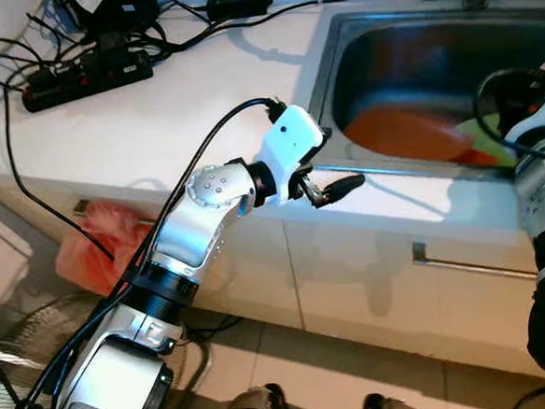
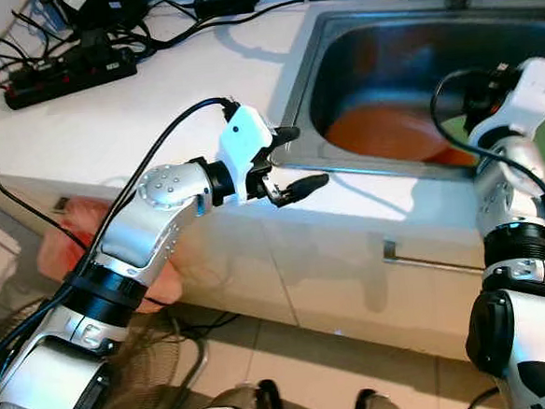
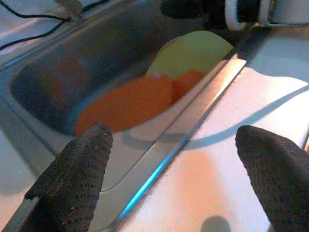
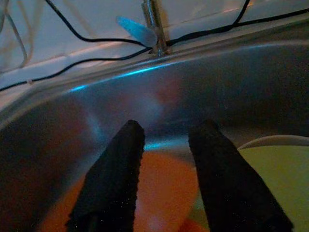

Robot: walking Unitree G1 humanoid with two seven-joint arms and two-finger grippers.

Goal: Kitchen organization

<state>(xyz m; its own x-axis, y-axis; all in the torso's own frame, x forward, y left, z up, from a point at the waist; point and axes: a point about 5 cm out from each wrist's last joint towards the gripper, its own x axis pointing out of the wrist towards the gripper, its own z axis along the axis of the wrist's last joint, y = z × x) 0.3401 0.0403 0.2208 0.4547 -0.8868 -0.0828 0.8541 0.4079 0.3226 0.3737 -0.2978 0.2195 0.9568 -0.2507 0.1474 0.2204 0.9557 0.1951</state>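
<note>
Orange plate [image 1: 403, 132] lies on the floor of the steel sink [image 2: 336, 41], with a yellow-green plate [image 3: 198, 53] beside it, partly overlapping toward the robot's right.

Left tool [image 2: 293, 170]: fingers spread wide, empty, hovering over the white desk [image 1: 154, 110] at the sink's near rim, close to its left corner. Plates lie beyond the rim, apart from this tool.

Right tool [image 4: 164, 179]: inside the basin, above the orange plate; fingers a narrow gap apart, gripping nothing. Contact with the plate cannot be told.

Room: bare desk strip between the sink rim and the desk's front edge. Power strip [image 1: 86, 82] and black cables [image 1: 195, 27] at the desk's far left. Faucet base [image 4: 154, 29] behind the sink.

Hidden: the right arm covers part of the yellow-green plate in the head views; both plates are blurred. Red bag [image 1: 102, 244] hanging from a cabinet handle below the desk, half covered by the left arm.
</note>
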